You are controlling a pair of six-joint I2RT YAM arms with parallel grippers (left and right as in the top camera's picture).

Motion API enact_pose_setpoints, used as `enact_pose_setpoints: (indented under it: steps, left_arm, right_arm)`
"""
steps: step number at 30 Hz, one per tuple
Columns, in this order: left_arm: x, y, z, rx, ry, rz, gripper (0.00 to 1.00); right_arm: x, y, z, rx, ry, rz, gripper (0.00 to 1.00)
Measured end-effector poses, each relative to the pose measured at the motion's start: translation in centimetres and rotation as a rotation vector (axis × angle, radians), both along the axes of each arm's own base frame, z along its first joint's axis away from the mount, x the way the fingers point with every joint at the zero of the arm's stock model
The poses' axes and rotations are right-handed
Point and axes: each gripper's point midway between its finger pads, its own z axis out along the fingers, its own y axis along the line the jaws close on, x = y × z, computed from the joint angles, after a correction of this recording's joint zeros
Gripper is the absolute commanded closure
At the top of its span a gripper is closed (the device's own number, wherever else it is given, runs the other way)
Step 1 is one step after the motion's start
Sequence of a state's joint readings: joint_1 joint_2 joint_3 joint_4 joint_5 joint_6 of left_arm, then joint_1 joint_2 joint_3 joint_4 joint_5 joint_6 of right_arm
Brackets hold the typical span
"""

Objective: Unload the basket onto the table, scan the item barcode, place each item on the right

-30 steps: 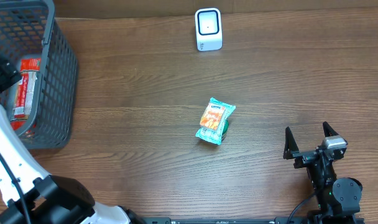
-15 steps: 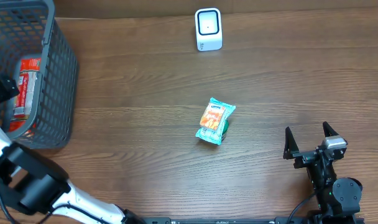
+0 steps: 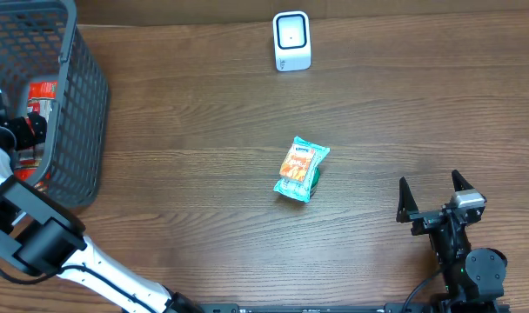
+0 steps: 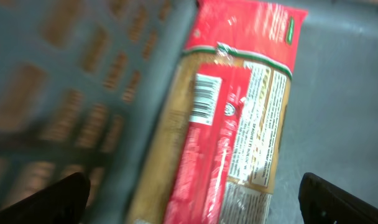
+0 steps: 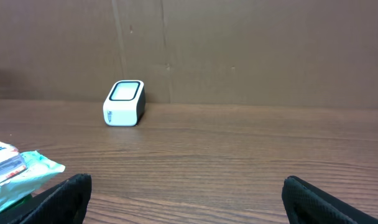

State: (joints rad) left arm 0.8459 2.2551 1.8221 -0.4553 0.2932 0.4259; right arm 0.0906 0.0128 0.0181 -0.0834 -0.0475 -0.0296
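A red and tan packet (image 4: 232,124) with a white barcode (image 4: 204,99) on it lies in the grey basket (image 3: 69,52), and shows red through the mesh (image 3: 40,91) from overhead. My left gripper (image 3: 28,130) hangs over the basket; its view shows it (image 4: 195,208) open just above the packet, with a fingertip either side. A teal snack pack (image 3: 301,169) lies mid-table, seen at the left edge (image 5: 15,171) of the right wrist view. The white scanner (image 3: 291,41) stands at the back (image 5: 124,102). My right gripper (image 3: 431,196) rests open and empty (image 5: 195,202) at the front right.
The basket's mesh wall (image 4: 83,81) runs close along the left of the packet. A brown cardboard wall (image 5: 239,50) backs the table behind the scanner. Bare wood lies between the snack pack and my right gripper.
My left arm has swung at the basket and its gripper has shifted a little rightward and nearer, over the packet. The right arm, the snack pack and the scanner have not moved.
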Motion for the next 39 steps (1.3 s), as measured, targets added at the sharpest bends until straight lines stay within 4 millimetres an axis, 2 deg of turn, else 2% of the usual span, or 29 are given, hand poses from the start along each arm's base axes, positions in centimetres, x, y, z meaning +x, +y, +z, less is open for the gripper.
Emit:
enact_pose_setpoints:
  steps: [5, 7, 9, 12, 15, 17, 19, 22, 23, 26, 29, 32, 34, 39]
  left_arm:
    - [0.5, -0.7, -3.5, -0.043, 0.036, -0.016, 0.00]
    - [0.7, -1.1, -4.2, -0.052, 0.045, -0.022, 0.00]
    - [0.8, -1.3, -4.6, -0.057, 0.049, -0.027, 0.00]
    - [0.7, -1.5, -4.8, -0.073, 0.056, -0.028, 0.16]
    - [0.6, -2.0, -4.9, -0.094, 0.059, -0.034, 0.20]
    - [0.7, -2.1, -4.9, -0.099, 0.058, -0.038, 0.17]
    - [0.7, -2.2, -4.9, -0.104, 0.058, -0.037, 0.09]
    - [0.8, -2.4, -4.9, -0.110, 0.059, -0.032, 0.11]
    - [0.8, -2.4, -4.9, -0.110, 0.062, -0.030, 0.18]
    - [0.7, -2.3, -5.0, -0.105, 0.073, -0.013, 0.28]
    - [0.6, -2.1, -5.0, -0.102, 0.078, -0.004, 0.33]
    - [0.5, -2.1, -5.0, -0.101, 0.084, 0.002, 0.46]
    - [0.5, -2.1, -5.0, -0.103, 0.088, 0.002, 0.60]
    - [0.0, -2.4, -4.3, -0.129, 0.115, 0.013, 0.63]
  right_arm:
    - [0.0, 0.0, 0.0, 0.000, 0.000, 0.000, 0.00]
    - [0.0, 0.0, 0.0, 0.000, 0.000, 0.000, 0.00]
    - [0.0, 0.0, 0.0, 0.000, 0.000, 0.000, 0.00]
    - [0.0, 0.0, 0.0, -0.001, 0.001, 0.000, 0.00]
    - [0.0, 0.0, 0.0, 0.000, 0.000, 0.000, 0.00]
    - [0.0, 0.0, 0.0, 0.000, 0.000, 0.000, 0.00]
    - [0.0, 0.0, 0.0, 0.000, 0.000, 0.000, 0.00]
    - [0.0, 0.0, 0.0, 0.000, 0.000, 0.000, 0.00]
    - [0.0, 0.0, 0.0, 0.000, 0.000, 0.000, 0.00]
    - [0.0, 0.0, 0.0, 0.000, 0.000, 0.000, 0.00]
    - [0.0, 0.0, 0.0, 0.000, 0.000, 0.000, 0.00]
    - [0.0, 0.0, 0.0, 0.000, 0.000, 0.000, 0.00]
    - [0.0, 0.0, 0.0, 0.000, 0.000, 0.000, 0.00]
    - [0.0, 0.0, 0.0, 0.000, 0.000, 0.000, 0.00]
